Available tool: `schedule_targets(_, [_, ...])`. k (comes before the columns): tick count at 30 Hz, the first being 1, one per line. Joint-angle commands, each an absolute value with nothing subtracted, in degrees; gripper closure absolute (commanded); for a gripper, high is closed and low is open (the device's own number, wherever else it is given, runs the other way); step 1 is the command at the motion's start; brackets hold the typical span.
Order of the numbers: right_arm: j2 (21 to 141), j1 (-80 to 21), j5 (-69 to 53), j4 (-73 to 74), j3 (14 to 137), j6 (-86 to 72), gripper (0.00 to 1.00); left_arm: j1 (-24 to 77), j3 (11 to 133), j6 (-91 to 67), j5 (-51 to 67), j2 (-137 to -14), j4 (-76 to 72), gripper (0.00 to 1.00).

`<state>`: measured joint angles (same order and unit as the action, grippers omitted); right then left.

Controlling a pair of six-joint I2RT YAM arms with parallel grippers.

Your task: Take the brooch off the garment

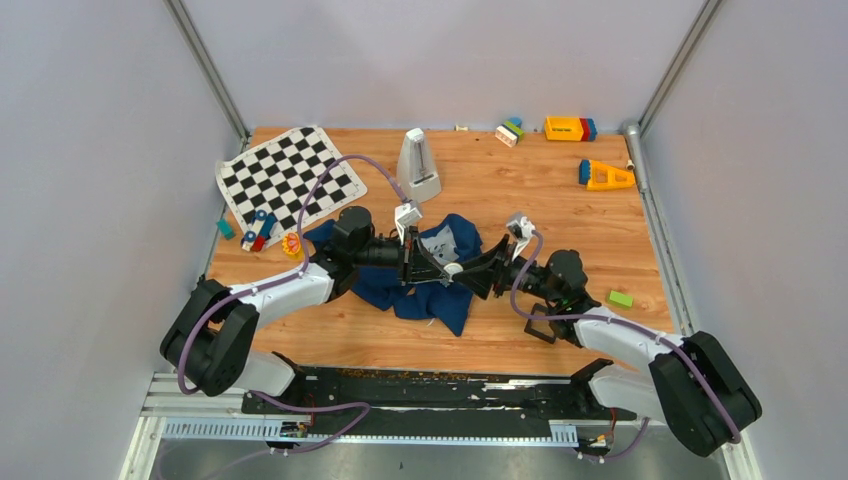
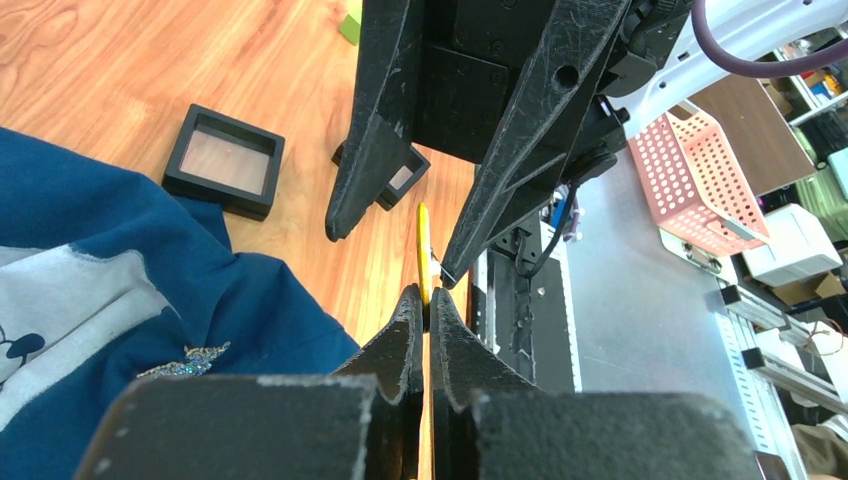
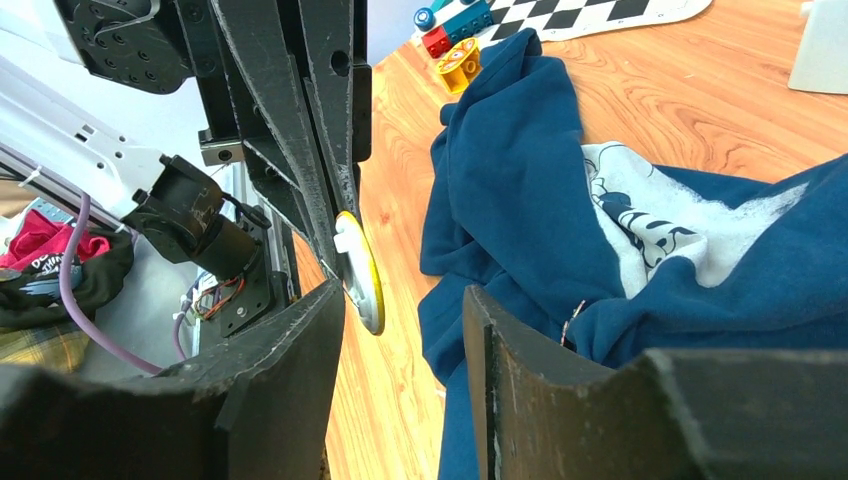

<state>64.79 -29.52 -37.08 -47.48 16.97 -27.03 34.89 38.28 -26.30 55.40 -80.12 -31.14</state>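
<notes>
Two arms stretch low toward each other over the middle of the wooden table (image 1: 560, 225), meeting above the crumpled navy blue cloth T-shirt (image 1: 440, 300). From the left wrist, the left gripper (image 2: 421, 292) is pressed together on the small round gold-rimmed brooch (image 2: 423, 250), held edge-on and clear of the shirt. From the right wrist, the right gripper (image 3: 405, 300) stands spread, its fingers flanking the brooch.

Two white arms (image 1: 290, 288) with black joints (image 1: 352, 228) and purple cables (image 1: 350, 157).

Robotics lab: walled test table (image 1: 520, 200), aluminium rails (image 1: 420, 432).
</notes>
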Motion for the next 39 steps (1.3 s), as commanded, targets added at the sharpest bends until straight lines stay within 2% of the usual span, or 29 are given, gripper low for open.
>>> schedule_targets(1, [65.84, -29.91, -36.17, -47.59, 20.28, -27.94, 0.54, 35.29, 39.29, -25.74, 56.72, -79.88, -32.43, 1.00])
schedule_targets(16, [66.86, -29.80, -32.15, -43.64, 22.06, -29.98, 0.64, 35.54, 39.46, -24.90, 56.78, -79.87, -31.63, 1.00])
schedule_targets(39, [65.29, -29.80, -22.74, -37.63, 22.75, -30.82, 0.67, 35.62, 39.64, -24.86, 56.92, -80.32, -31.42, 1.00])
